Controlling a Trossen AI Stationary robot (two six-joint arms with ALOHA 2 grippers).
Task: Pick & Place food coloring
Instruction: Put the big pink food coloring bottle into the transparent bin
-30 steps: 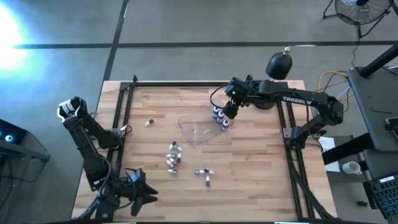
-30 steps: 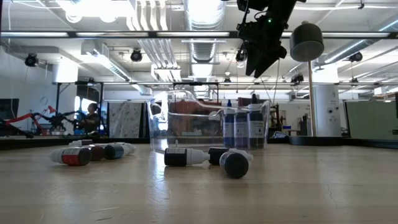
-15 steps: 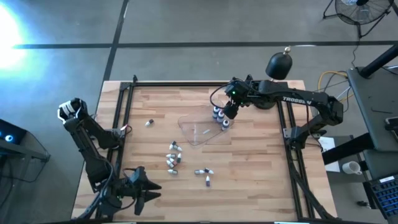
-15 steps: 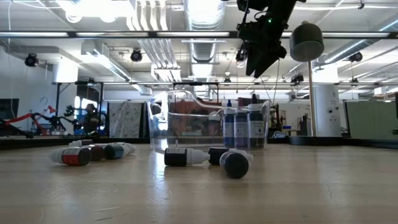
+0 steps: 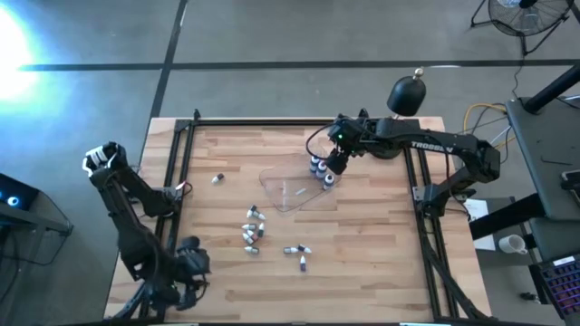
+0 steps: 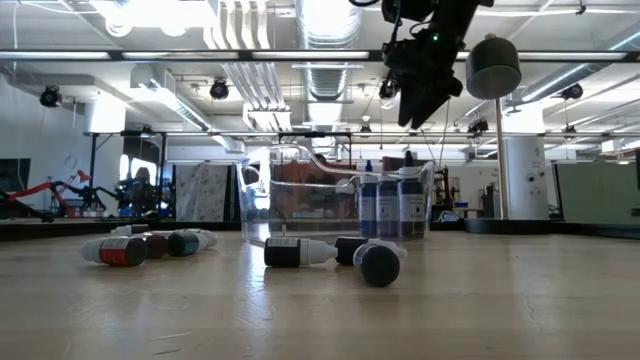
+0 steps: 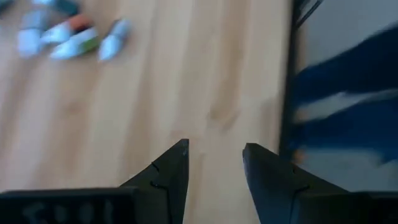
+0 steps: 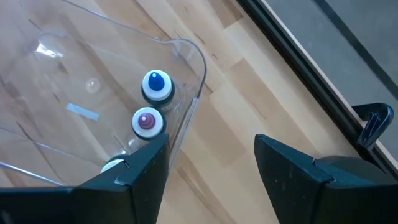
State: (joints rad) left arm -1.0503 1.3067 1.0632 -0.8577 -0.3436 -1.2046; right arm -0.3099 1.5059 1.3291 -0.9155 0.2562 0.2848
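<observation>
Bottles upright in tray, caps up, right hand open, empty, left hand open, empty.

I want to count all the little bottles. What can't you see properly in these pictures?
- Bottles standing in the clear tray: the right claw covers some in the high view; the right wrist view cuts one off.
- Loose bottles on the table: too small in the high view, overlapping in the low view.
- Left wrist view: motion blur smears the bottles beyond the open left claw.
</observation>
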